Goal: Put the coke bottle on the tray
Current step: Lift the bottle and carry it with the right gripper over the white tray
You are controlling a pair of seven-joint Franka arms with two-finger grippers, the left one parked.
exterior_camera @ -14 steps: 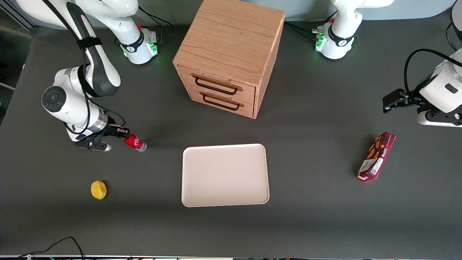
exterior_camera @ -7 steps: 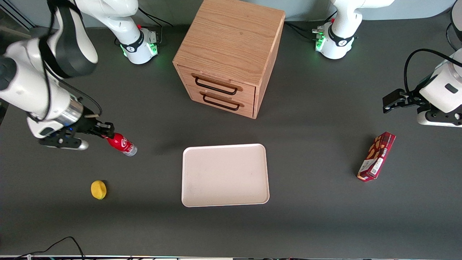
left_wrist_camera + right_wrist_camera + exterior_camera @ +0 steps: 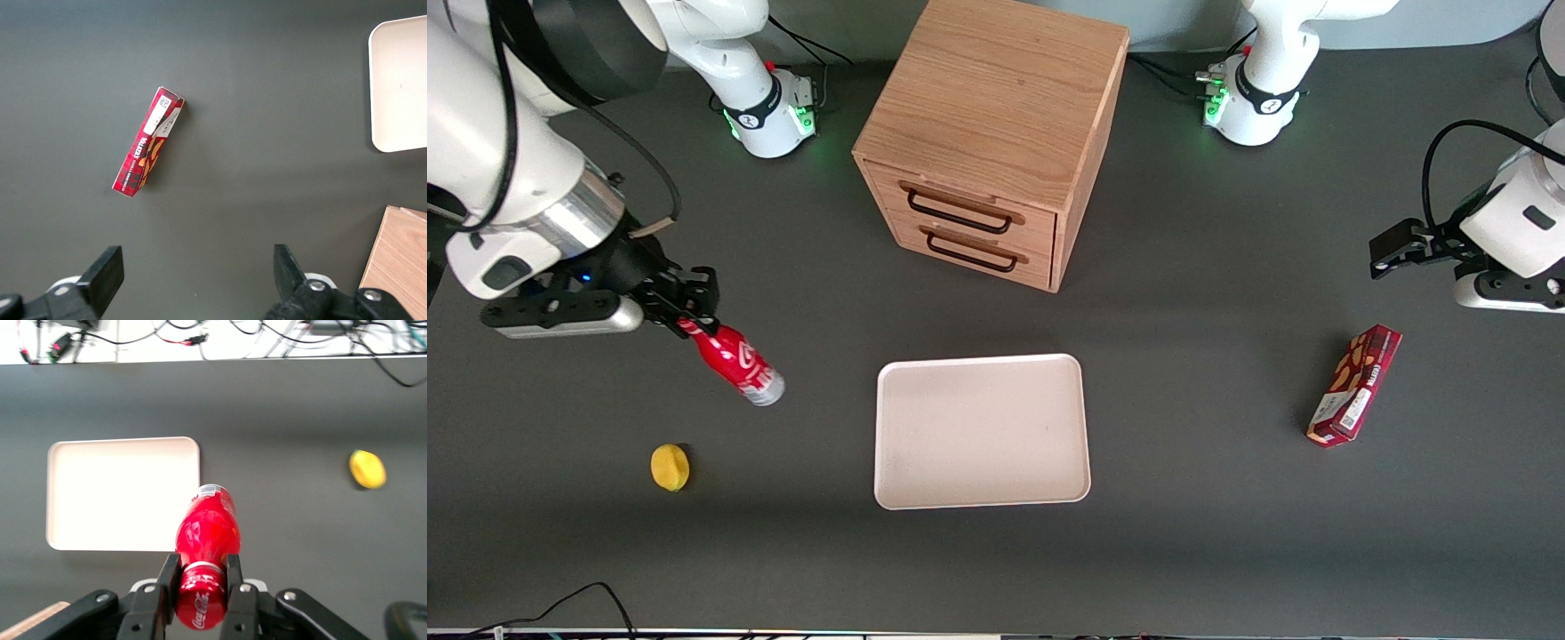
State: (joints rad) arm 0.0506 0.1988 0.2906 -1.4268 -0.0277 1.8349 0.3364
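My right gripper (image 3: 687,322) is shut on the red cap of the coke bottle (image 3: 736,363) and holds it in the air, tilted, with its clear base pointing down toward the tray. The bottle is above bare table toward the working arm's end, apart from the pale pinkish-cream tray (image 3: 982,430). In the right wrist view the black fingers (image 3: 167,583) clamp the cap and neck of the coke bottle (image 3: 207,533), and the tray (image 3: 120,493) lies on the table below.
A wooden two-drawer cabinet (image 3: 991,133) stands farther from the front camera than the tray. A yellow lemon (image 3: 670,467) lies nearer the camera than the bottle. A dark red snack box (image 3: 1353,384) lies toward the parked arm's end.
The gripper has lifted the coke bottle off the table and risen toward the camera. The bottle now hangs tilted and looks larger; the tray has not moved.
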